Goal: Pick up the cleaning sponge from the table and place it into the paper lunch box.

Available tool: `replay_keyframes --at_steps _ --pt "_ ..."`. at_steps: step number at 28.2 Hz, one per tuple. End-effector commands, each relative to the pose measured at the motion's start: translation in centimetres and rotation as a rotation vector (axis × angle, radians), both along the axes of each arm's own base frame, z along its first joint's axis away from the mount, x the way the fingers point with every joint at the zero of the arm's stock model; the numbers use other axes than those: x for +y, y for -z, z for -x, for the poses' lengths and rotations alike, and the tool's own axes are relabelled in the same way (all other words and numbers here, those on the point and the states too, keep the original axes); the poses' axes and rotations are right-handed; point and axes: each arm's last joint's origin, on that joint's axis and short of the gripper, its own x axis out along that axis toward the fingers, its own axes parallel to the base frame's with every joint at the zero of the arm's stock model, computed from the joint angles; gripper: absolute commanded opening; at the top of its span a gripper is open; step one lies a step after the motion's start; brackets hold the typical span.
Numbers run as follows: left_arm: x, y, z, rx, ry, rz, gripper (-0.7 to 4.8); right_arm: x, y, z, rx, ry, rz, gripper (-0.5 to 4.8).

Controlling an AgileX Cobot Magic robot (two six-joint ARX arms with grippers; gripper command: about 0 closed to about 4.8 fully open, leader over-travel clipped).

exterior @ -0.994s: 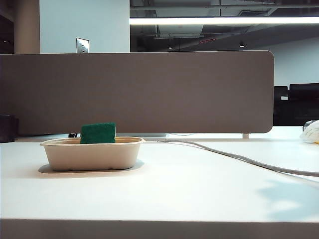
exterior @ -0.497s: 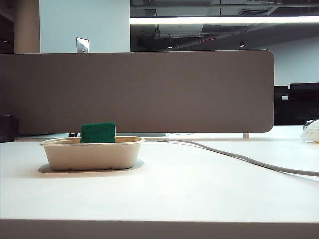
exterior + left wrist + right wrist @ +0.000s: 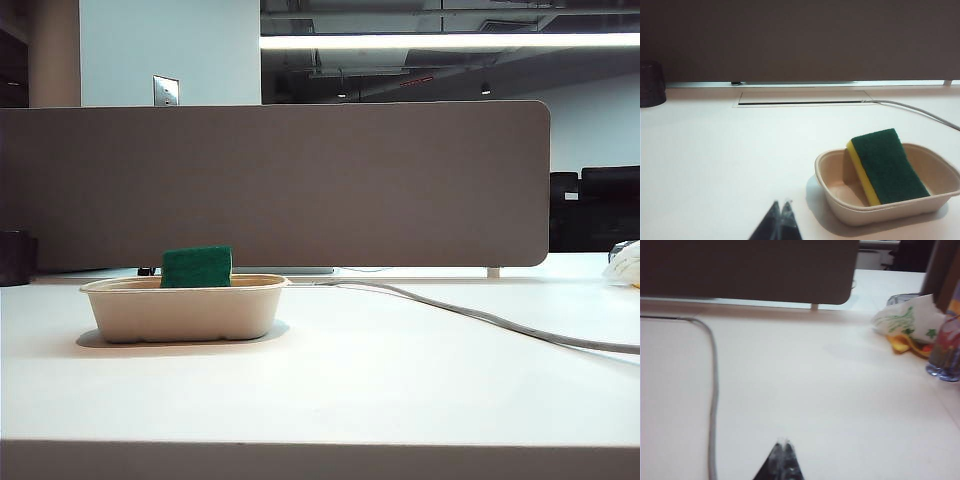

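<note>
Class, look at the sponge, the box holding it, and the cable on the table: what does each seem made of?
Cleaning sponge: yellow foam with a fibrous, matte green scouring layer. Paper lunch box: likely moulded paper pulp, being dull beige with soft rounded edges. Cable: probably grey plastic or rubber sheathing, smooth and flexible-looking. Both grippers stay clear.

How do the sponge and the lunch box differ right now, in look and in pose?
The cleaning sponge is yellow foam with a dark green face; the paper lunch box is plain beige. The sponge is much smaller than the box. The sponge leans tilted on the box's rim, while the box sits flat on the table. Neither is touched by a hand.
</note>
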Motion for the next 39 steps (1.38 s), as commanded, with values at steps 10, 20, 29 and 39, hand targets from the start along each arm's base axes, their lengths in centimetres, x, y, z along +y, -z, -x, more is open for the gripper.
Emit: replay_keyframes --at_steps 10,20,29,39 --pt "0.0 -0.15 0.01 -0.013 -0.001 0.0 -0.06 -0.48 -0.39 0.28 -0.076 0.042 -0.009 -0.04" --pt "0.0 -0.15 0.01 -0.013 -0.001 0.0 -0.05 -0.46 -0.41 0.28 -0.077 0.04 -0.01 -0.04" --pt "0.0 -0.16 0.01 -0.013 -0.001 0.0 -0.05 -0.47 -0.41 0.28 -0.076 0.041 -0.01 -0.04" --pt "0.0 -0.16 0.01 -0.013 -0.001 0.0 -0.05 -0.47 -0.41 0.28 -0.076 0.041 -0.01 -0.04"
